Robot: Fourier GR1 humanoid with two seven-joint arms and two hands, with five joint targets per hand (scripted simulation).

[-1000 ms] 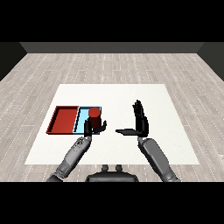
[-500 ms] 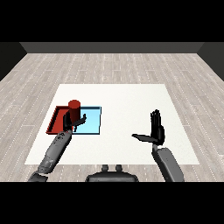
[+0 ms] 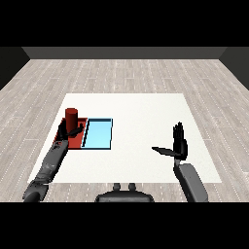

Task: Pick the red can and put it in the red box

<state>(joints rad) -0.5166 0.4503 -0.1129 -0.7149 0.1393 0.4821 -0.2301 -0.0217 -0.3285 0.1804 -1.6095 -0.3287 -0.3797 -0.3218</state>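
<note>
Over red tray, at desk left side, red can held upright by left hand, fingers curled round it. Light blue tray just beside. Right hand raised well apart, fingers straight, thumb spread.

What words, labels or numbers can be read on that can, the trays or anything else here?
None. The red can held by the left hand shows plain colour only; the red tray, light blue tray, table and right hand carry no writing.
</note>
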